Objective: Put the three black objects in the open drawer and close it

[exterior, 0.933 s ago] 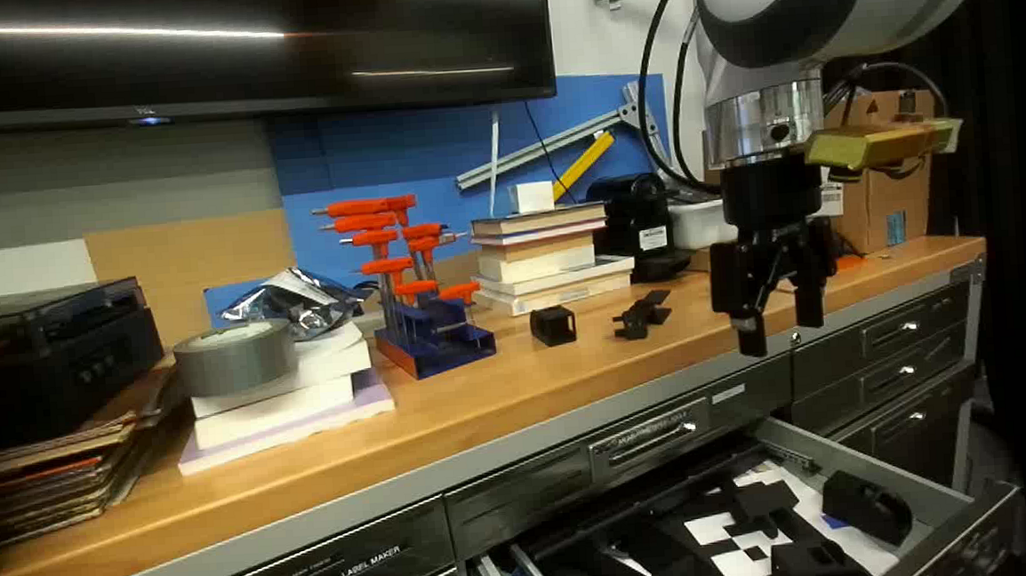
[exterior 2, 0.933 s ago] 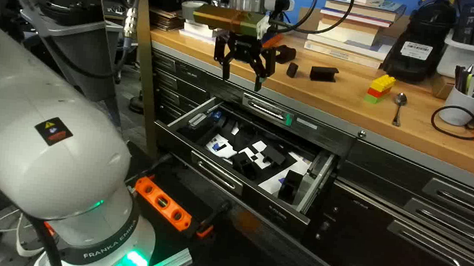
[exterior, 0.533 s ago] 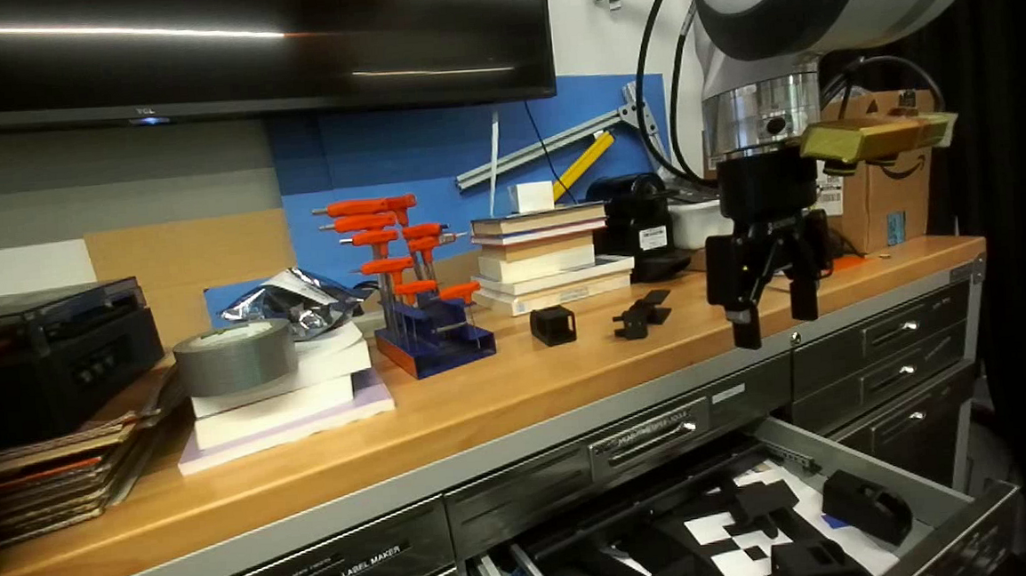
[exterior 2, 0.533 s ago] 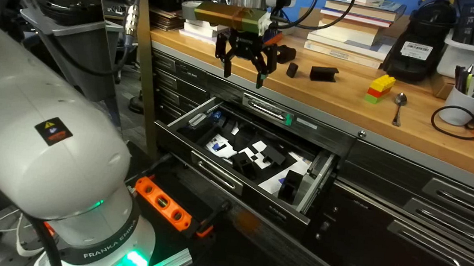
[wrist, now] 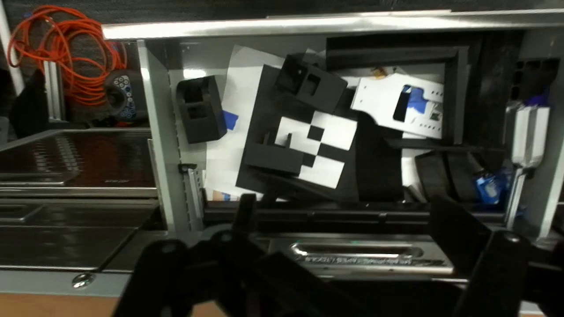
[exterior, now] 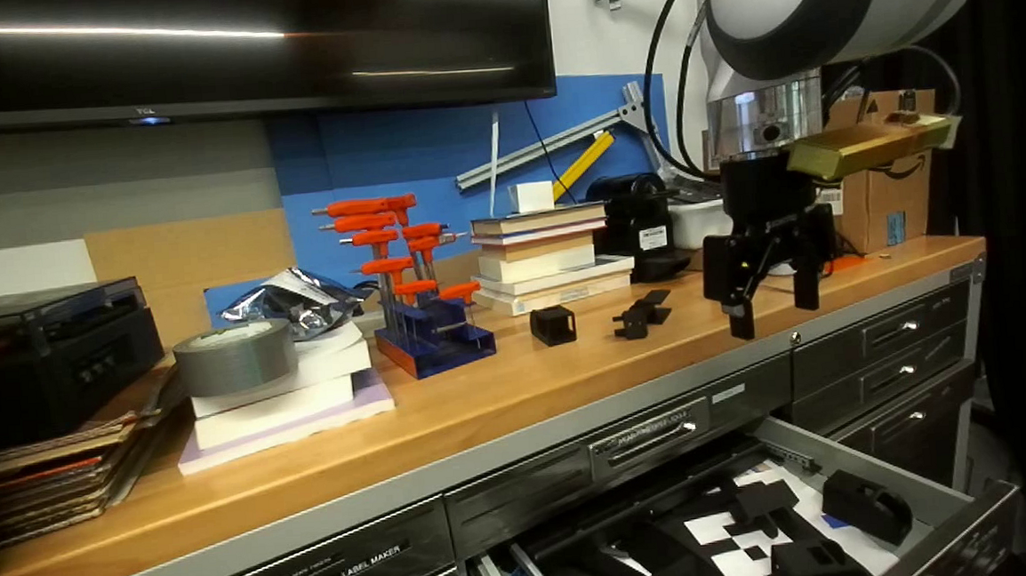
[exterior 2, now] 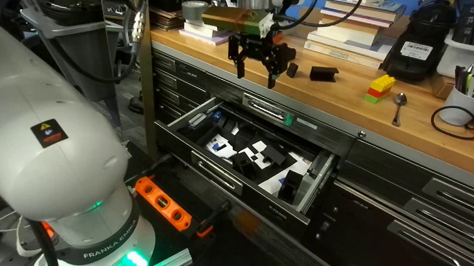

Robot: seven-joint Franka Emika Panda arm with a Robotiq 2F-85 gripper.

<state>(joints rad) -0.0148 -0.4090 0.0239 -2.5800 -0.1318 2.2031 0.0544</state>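
On the wooden counter lie black objects: a hollow box-like one (exterior: 553,325) and a flat bracket-like shape (exterior: 642,314). In an exterior view they show as a rounded piece (exterior 2: 287,54) partly behind my gripper, a small piece (exterior 2: 292,70) and a U-shaped piece (exterior 2: 324,74). The drawer (exterior 2: 265,197) stands open below the counter; it also shows in an exterior view (exterior: 955,532) and in the wrist view (wrist: 282,28). Several black parts lie inside it. My gripper (exterior: 775,312) is open and empty, in the air above the drawer's back by the counter edge; it also shows (exterior 2: 256,78).
A stack of books (exterior: 556,263), a hex key stand (exterior: 435,328), toy bricks (exterior 2: 380,89), a spoon (exterior 2: 399,108) and a pen cup (exterior 2: 465,103) stand on the counter. A shut drawer's handle (exterior 2: 267,109) lies just above the open drawer.
My gripper has risen a little and moved sideways along the counter, closer to the black objects in an exterior view. It stays open. The drawer and the objects have not moved.
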